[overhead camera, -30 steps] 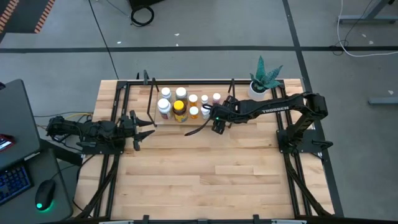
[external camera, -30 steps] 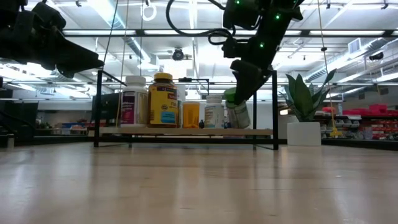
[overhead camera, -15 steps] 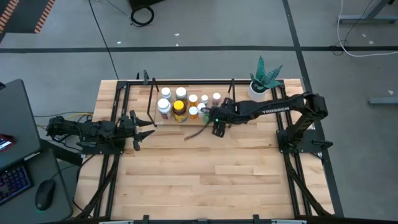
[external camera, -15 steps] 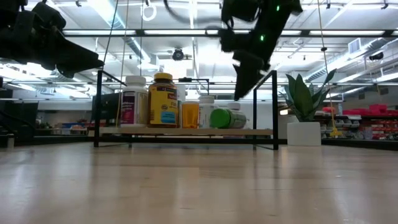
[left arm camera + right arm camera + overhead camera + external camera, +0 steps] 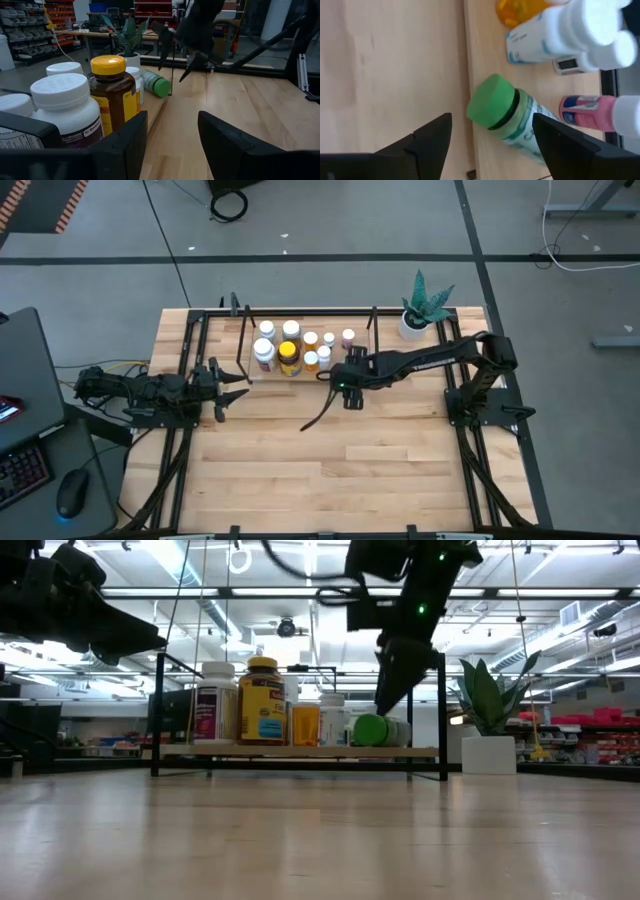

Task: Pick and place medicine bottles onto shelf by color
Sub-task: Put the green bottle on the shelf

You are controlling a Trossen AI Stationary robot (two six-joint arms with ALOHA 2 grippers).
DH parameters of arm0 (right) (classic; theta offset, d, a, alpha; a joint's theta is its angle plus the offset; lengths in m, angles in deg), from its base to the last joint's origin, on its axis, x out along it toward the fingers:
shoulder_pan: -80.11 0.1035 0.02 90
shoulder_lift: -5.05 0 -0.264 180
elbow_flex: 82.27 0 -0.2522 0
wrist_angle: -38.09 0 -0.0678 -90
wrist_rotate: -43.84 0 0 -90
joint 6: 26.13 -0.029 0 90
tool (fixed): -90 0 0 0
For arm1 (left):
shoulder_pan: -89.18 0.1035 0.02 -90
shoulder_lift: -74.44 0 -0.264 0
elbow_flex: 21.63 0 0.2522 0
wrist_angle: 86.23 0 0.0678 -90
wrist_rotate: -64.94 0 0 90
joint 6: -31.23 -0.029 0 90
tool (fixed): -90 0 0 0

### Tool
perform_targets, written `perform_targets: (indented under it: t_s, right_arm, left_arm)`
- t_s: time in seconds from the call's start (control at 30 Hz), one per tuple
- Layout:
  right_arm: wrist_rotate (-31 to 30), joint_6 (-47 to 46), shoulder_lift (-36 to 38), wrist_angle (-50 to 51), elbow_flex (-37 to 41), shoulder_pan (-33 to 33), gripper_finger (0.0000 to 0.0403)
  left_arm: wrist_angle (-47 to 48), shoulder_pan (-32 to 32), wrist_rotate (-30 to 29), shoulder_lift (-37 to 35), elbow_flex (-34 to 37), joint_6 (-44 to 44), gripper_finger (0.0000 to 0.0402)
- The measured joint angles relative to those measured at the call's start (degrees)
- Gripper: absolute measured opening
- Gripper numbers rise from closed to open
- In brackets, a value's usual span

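Because it lies on its side, the green bottle (image 5: 512, 122) can roll easily on the shelf (image 5: 300, 751), so I think it must be handled with care. It looks like light, stiff plastic with a smooth label, so it may slip between the fingers. The best place to take it seems to be across the middle of the body, not on the green cap, which is round and short. It rests on the wooden base near the front edge, beside the white bottle (image 5: 555, 32) and near a pink bottle (image 5: 590, 112); the amber bottle (image 5: 289, 357) and an orange bottle (image 5: 311, 360) stand further along the same shelf, all upright.

The right gripper (image 5: 485, 137) hangs just above the green bottle, pointing down at it, with the arm stretched across from the right side of the table (image 5: 330, 470). Its jaws stand apart on each side of the cap and hold nothing.

The left gripper (image 5: 172, 135) waits high at the left end of the shelf, pointing along it. Its jaws are also apart and empty.
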Motion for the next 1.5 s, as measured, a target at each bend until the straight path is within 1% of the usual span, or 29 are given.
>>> perform_targets:
  t_s: [0.07,0.27,0.5,0.57,0.67,0.8,0.93,1.13,1.3,1.37,1.5]
  right_arm:
    - [-0.5,0.8,-1.1,0.7,0.0,-0.1,0.0291]
    - [-6.0,4.6,-2.9,6.5,-2.1,0.0,0.0305]
    - [-5.4,10.0,-3.5,7.7,-2.1,-0.6,0.0303]
    - [-4.9,12.1,-3.5,7.2,-2.1,-0.6,0.0301]
    - [-2.7,12.6,-3.5,8.7,-3.3,-1.2,0.0298]
    - [1.8,12.7,-3.5,10.8,-7.7,-3.2,0.0295]
    - [4.9,14.9,-3.5,11.5,-11.5,-5.1,0.0295]
    - [10.1,15.5,-3.5,12.4,-12.3,-7.9,0.0295]
    - [10.7,17.1,-6.4,14.4,-15.0,-8.5,0.0295]
    - [10.8,17.8,-8.7,15.2,-18.2,-8.4,0.0295]
    - [10.3,20.4,-13.7,21.4,-25.3,-7.7,0.0295]
  left_arm:
    - [0.1,0.0,0.0,0.0,0.0,0.0,0.0182]
    - [-0.1,0.0,0.0,0.0,0.0,0.0,0.0188]
    - [-0.2,0.0,0.0,0.0,0.0,0.0,0.0183]
    - [0.0,0.0,0.0,0.0,0.0,0.0,0.0185]
    - [-0.1,0.0,0.0,0.0,0.0,0.0,0.0187]
    - [-0.1,0.0,0.0,0.0,0.0,0.0,0.0186]
    - [-0.1,0.0,0.0,0.0,0.0,0.0,0.0181]
    - [-0.1,0.0,0.0,0.0,0.0,0.0,0.0186]
    - [-0.1,0.0,0.0,0.0,0.0,0.0,0.0186]
    - [-0.1,0.0,0.0,0.0,0.0,0.0,0.0184]
    - [-0.1,0.0,0.0,0.0,0.0,0.0,0.0181]
